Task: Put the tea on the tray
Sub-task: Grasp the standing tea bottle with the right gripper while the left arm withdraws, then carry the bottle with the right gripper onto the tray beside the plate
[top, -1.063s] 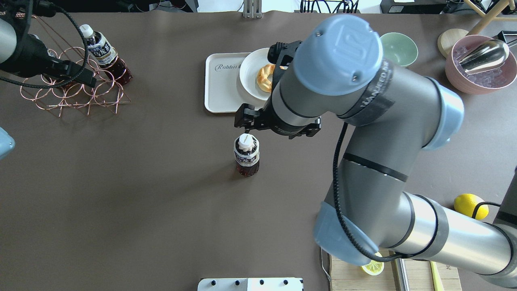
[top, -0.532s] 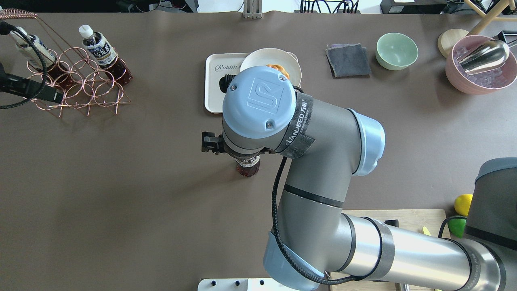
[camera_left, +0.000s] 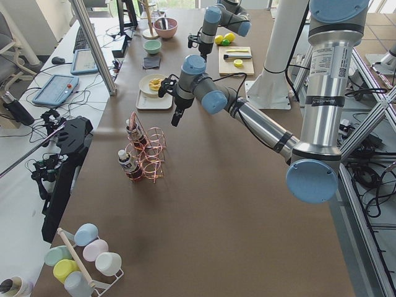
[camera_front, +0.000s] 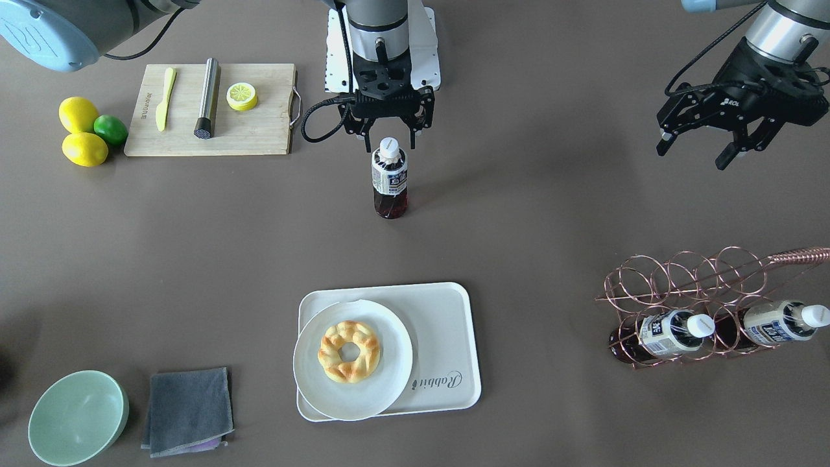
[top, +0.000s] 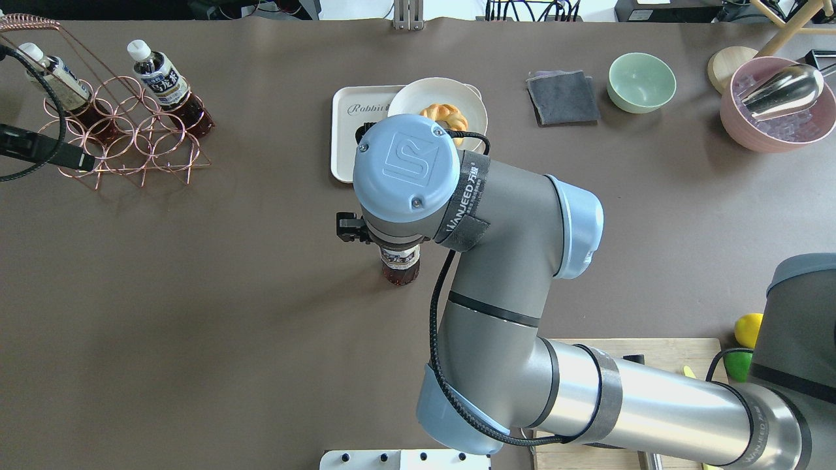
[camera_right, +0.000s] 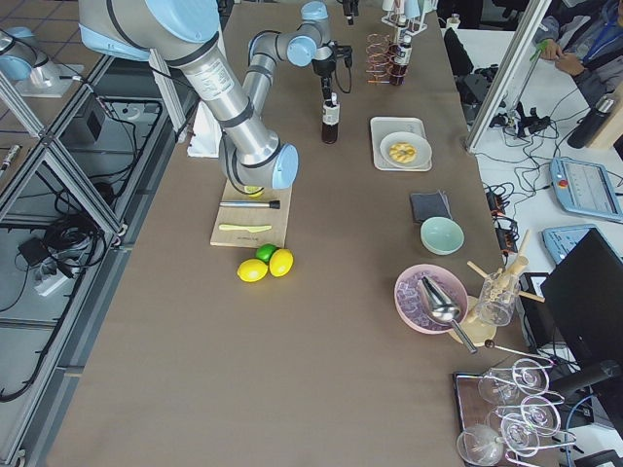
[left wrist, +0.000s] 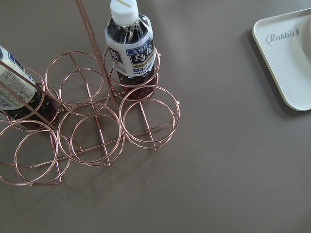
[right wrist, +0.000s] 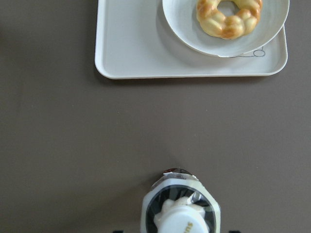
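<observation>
tea (camera_front: 390, 181) upright on table (camera_front: 194, 246) — clear bottle, dark brown liquid, white cap, white-blue label; right gripper (camera_front: 389, 139) open over cap; left gripper (camera_front: 692, 154) open

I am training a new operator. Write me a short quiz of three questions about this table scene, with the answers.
1. True or false: the tea at the right end effector stands on the bare table, not on the tray.
2. What lies on the plate? A) a sandwich B) a doughnut C) an apple
3. How many bottles lie in the copper rack?
Key: 1 true; 2 B; 3 two.
</observation>
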Controlling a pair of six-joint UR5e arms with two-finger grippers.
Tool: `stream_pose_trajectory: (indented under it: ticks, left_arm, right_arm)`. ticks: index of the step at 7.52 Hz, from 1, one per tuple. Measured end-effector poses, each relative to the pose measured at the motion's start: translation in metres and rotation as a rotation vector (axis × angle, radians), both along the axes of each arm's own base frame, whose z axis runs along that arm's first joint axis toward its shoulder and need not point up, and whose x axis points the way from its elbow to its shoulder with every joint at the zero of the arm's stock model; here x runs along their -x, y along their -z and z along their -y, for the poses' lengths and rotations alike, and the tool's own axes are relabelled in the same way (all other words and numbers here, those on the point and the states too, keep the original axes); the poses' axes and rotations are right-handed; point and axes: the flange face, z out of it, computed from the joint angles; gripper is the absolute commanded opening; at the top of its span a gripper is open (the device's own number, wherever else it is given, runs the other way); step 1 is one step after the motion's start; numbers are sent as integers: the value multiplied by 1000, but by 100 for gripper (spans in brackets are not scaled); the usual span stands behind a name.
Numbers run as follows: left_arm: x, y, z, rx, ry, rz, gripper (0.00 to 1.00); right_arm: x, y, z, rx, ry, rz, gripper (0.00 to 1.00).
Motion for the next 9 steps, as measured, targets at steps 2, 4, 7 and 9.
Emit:
stream_pose_trajectory:
  ticks: [2,4,7,9]
  left_arm:
    - [-1,0,0,1,0,0,97]
    - [-1,0,1,-4,1,-1,97]
    - [-1,-6,-2,-11,0,-2,97]
    - [20,-54,-32,3,-1,11,97]
  right_arm:
    - [-1,0,5,-2,-7,-5,28]
    - [-1,1,8,-2,-12,-8,0]
    - [-15,12,24,-20,-21,-10,0]
    - [-25,34,50,-35,-31,-31,0]
